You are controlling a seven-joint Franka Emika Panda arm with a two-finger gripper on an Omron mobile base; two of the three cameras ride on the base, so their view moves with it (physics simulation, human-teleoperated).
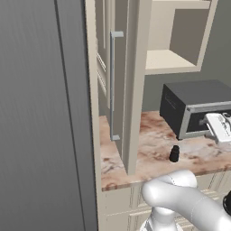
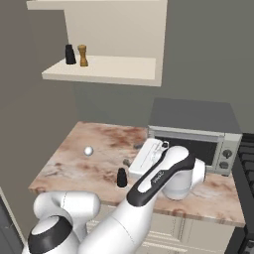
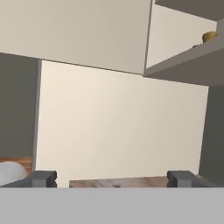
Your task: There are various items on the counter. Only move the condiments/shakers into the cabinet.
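On the cabinet (image 2: 106, 69) shelf, at eleven o'clock, stand a black shaker (image 2: 70, 54) and a golden-tan shaker (image 2: 83, 55), just beside each other. Another black shaker (image 2: 121, 177) stands on the desk (image 2: 74, 158) near my gripper (image 3: 111, 178), which is wide open and empty.

A black shaker (image 2: 70, 54) and a golden-tan shaker (image 2: 83, 55) are seen standing side by side at the left of the cabinet shelf (image 2: 114, 69), high on the far wall. Below, another black shaker (image 2: 121, 177) stands upright near the front edge of the marbled desk (image 2: 69, 163), just left of the white arm (image 2: 158, 178). A small silvery ball (image 2: 89, 151) lies farther left. A grey microwave (image 2: 196, 136) is set at the far right.
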